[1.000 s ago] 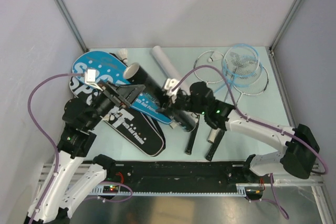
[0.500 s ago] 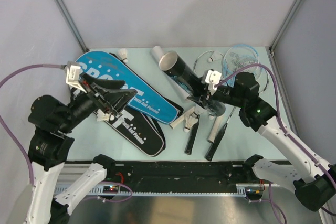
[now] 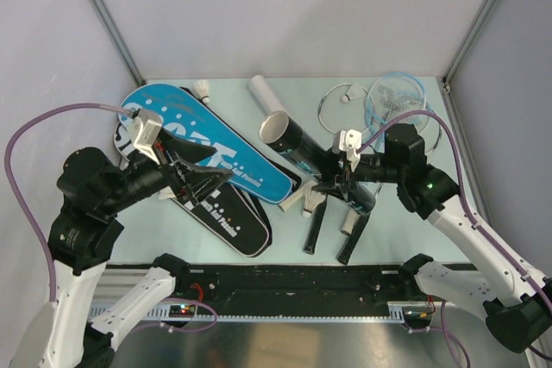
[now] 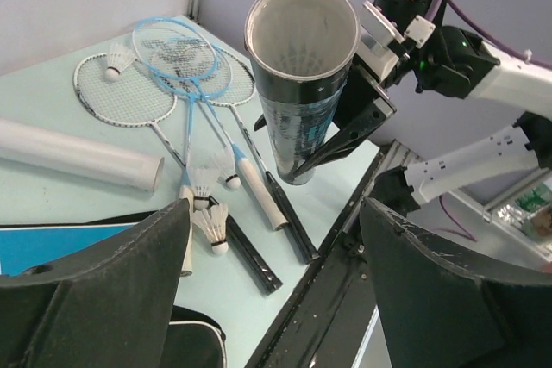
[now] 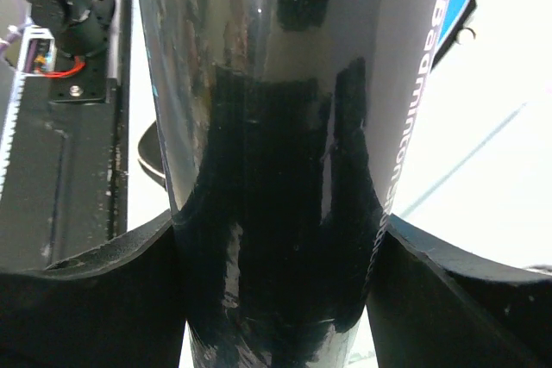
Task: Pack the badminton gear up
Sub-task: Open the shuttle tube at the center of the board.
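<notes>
Black tube [image 3: 297, 146] held in right tool [image 5: 276, 239], ends cropped in wrist view

Parts count: badminton gear
2 tubes: black tube [image 3: 297, 144], white tube [image 3: 269, 96]. 2 bags: blue bag [image 3: 233, 161], black bag [image 3: 228, 221]. At least 3 rackets [image 4: 177, 51]; at least 5 shuttlecocks [image 4: 203, 183].

Top view: even, diffuse overhead light, with soft, short shadows beside the racket handles [image 3: 316, 228] on the pale table [image 3: 228, 101]; focus is sharp. Left wrist view: the fingers [image 4: 103, 286] of the left gripper [image 4: 276, 239] are dark and blurred, while the background is crisp. Right wrist view: glare streaks the black tube [image 5: 276, 213], and the table behind is overexposed.
</notes>
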Controlling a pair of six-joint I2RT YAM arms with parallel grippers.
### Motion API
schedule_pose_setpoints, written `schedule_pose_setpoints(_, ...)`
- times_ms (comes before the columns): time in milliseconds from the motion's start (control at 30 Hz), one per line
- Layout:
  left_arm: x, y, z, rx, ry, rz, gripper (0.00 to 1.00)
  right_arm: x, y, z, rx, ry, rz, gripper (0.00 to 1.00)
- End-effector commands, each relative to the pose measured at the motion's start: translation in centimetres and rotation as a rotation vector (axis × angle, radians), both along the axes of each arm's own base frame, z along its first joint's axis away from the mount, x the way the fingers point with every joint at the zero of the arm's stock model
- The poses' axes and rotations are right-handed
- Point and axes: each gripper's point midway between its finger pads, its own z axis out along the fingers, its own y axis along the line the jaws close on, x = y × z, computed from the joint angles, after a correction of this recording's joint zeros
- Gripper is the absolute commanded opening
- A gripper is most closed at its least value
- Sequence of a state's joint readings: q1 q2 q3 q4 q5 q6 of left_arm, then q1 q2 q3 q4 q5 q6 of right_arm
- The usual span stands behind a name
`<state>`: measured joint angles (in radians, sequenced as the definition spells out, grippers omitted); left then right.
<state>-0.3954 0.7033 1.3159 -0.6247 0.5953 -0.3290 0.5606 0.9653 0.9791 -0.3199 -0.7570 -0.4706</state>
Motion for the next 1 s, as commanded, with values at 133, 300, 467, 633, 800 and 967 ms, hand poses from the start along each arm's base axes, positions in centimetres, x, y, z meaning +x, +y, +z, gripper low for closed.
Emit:
schedule_pose_setpoints(133,-2.6,-1.2,0.7,0.051,-0.121,-0.192,0.79,-2.9,1.2,2.1,0.068,0.029,0.132,0.39)
schedule_pose_setpoints(300,-2.1,-1.2,2.6,0.084,-0.230,-0.194,0.72,-3.6,1.9,1.3,0.045,0.076,0.160,0.39)
schedule_pose_setpoints(467,-2.4,-1.4,3.9,0.139,-0.398,-0.239,0.77,-4.1,2.5,0.7,0.023,0.091,0.181,0.39)
schedule_pose_setpoints(633,-2.7,-2.9,3.0,0.154,-0.401,-0.357,0.76,-4.5,3.1,0.2,0.008,0.109,0.205,0.39)
schedule_pose_setpoints(800,-1.7,-4.3,1.6,0.156,-0.313,-0.405,0.65,-4.4,3.6,-0.6,-0.021,0.106,0.206,0.38)
schedule_pose_setpoints(967,-1.0,-5.1,0.3,0.167,-0.265,-0.435,0.55,-4.2,3.8,-0.8,-0.030,0.110,0.206,0.38)
